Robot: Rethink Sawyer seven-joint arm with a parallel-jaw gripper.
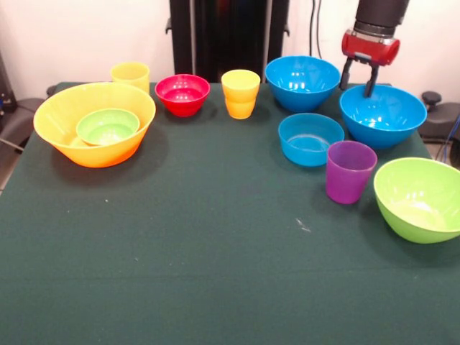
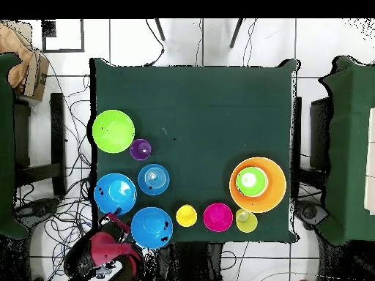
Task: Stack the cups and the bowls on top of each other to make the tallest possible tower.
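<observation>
My gripper (image 1: 359, 79) is open and empty, hanging just above the far rim of a large blue bowl (image 1: 382, 115) at the right. In the overhead view the gripper (image 2: 110, 218) is at that bowl's (image 2: 115, 193) edge. A second large blue bowl (image 1: 302, 81) stands to its left. A shallow blue bowl (image 1: 310, 138), a purple cup (image 1: 350, 171) and a lime green bowl (image 1: 420, 198) stand nearer. The huge orange-yellow bowl (image 1: 57, 118) at the left holds the small green bowl (image 1: 108, 126). Two yellow cups (image 1: 130, 74) (image 1: 241, 93) flank the small red bowl (image 1: 182, 93).
All stand on a dark green table (image 1: 215, 244), along its far side and right side. Cables and dark furniture surround the table in the overhead view. The robot's black pedestal (image 1: 228, 32) is behind the table.
</observation>
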